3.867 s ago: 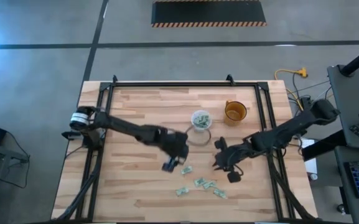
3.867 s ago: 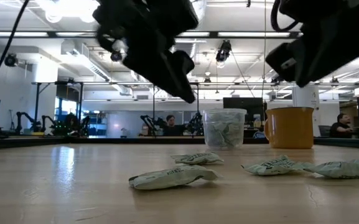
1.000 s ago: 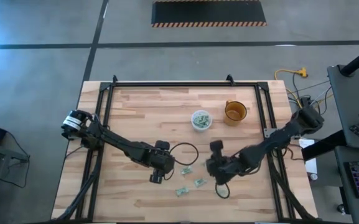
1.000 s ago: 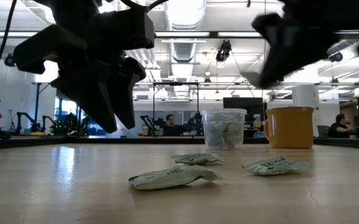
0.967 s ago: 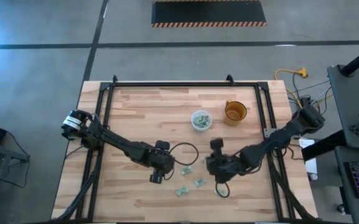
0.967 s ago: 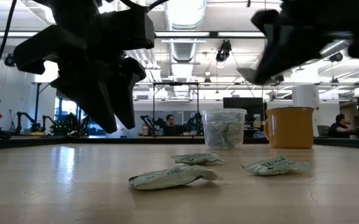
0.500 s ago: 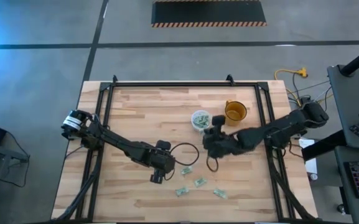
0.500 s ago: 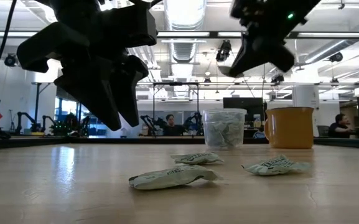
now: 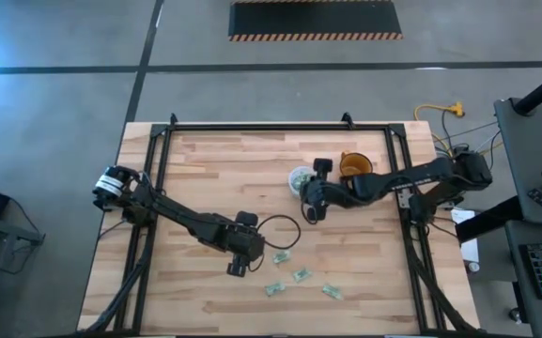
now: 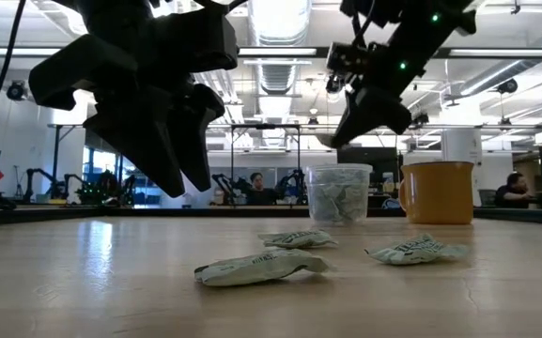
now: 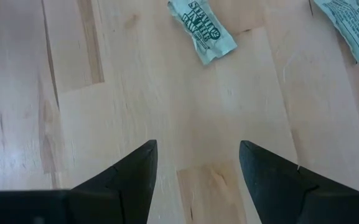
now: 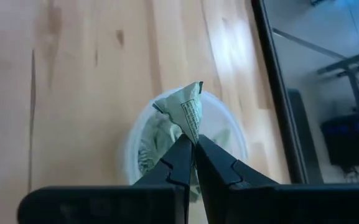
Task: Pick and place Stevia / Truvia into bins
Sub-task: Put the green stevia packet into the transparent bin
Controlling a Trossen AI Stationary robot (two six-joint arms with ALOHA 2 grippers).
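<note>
Several pale green Stevia sachets (image 9: 301, 275) lie flat on the wooden table near its front middle; the low view shows three (image 10: 261, 268). The bin, a clear plastic cup (image 9: 299, 176) with sachets inside, stands beside an orange cup (image 9: 355, 169). My right gripper (image 12: 191, 144) hangs over the clear cup (image 12: 135, 146), shut on one sachet (image 12: 185, 109). My left gripper (image 11: 195, 152) is open above bare wood, just left of the loose sachets (image 11: 202, 31), with nothing between its fingers. My right gripper pinches one end of a crumpled sachet (image 12: 190, 132) between its two fingertips. The fingers slant down from the table's right side. The rest of the sachet sticks out past the fingertips, lifted clear, over the clear cup's mouth.
The orange cup (image 10: 437, 192) stands close to the right of the clear cup (image 10: 338, 192). A black metal frame (image 9: 252, 129) runs along the table's far and side edges. Bare wood lies at the table's far left and front left.
My right gripper, shut on a sachet, has swung from above the loose sachets near the front edge toward the far edge and a little left, rolling as it went. It now hangs over the clear cup. The sachets on the table have not moved.
</note>
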